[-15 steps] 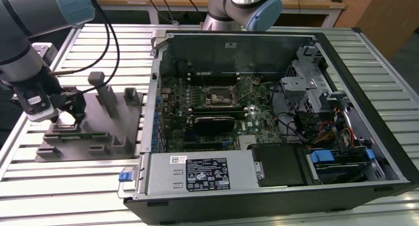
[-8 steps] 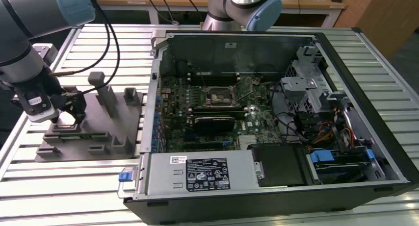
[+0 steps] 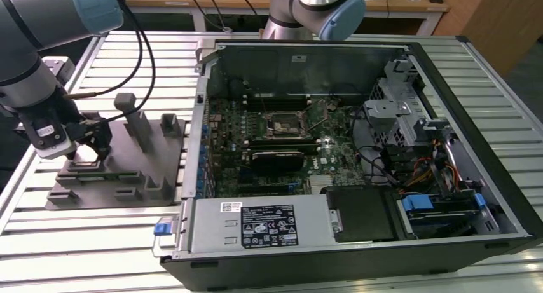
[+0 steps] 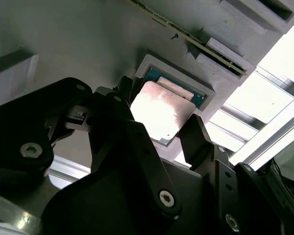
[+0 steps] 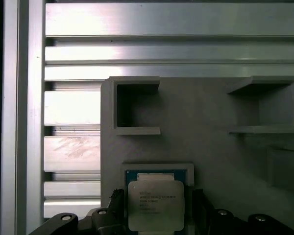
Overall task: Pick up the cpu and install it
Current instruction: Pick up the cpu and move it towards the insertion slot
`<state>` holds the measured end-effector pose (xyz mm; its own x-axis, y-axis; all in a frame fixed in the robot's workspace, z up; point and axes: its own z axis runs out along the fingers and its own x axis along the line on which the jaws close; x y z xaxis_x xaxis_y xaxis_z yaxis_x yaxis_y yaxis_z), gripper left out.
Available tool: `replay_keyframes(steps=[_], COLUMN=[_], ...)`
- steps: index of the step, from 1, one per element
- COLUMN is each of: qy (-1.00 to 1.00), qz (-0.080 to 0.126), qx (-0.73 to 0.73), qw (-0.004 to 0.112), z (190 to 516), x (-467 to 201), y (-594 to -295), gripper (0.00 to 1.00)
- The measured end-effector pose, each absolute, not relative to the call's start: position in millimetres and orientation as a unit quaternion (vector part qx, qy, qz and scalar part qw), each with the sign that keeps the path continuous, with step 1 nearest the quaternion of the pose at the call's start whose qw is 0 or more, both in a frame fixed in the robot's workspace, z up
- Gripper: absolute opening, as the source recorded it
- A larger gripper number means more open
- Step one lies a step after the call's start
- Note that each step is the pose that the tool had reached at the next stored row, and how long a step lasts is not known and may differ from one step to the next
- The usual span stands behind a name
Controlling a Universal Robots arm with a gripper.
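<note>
The claw [image 3: 85, 154] holds its two black fingers [image 4: 196, 139] open around the cpu; the shiny chip sits in a small square pocket [image 5: 157, 167] in the grey tray [image 3: 127, 186], a bit tilted in the second wrist view. The tray lies on the tabletop [image 3: 76, 248]; it is beside the open computer case [image 3: 475, 121], on the exterior view's left.

The arm [image 3: 30, 70] comes down from the exterior view's upper left. Its grey wrist [image 3: 42, 124] is tipped steeply downward, so the gripper [image 3: 89, 154] hangs low with its black fingers aimed straight down. In the second wrist view the two fingers [image 4: 193, 139] stand open on opposite sides of the cpu [image 4: 161, 110]. The chip sits loose between them, its silvery top facing the wrist.
</note>
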<state>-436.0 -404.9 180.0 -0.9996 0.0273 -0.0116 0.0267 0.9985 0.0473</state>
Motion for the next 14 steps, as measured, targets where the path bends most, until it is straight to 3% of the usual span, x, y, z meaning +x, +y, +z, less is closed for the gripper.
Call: replay_keyframes(steps=[14], qy=[1.0], qz=[0.025], qx=[0.017], qw=[0.007], z=[181.3], x=[-438.6], y=[-405.0], gripper=[0.66])
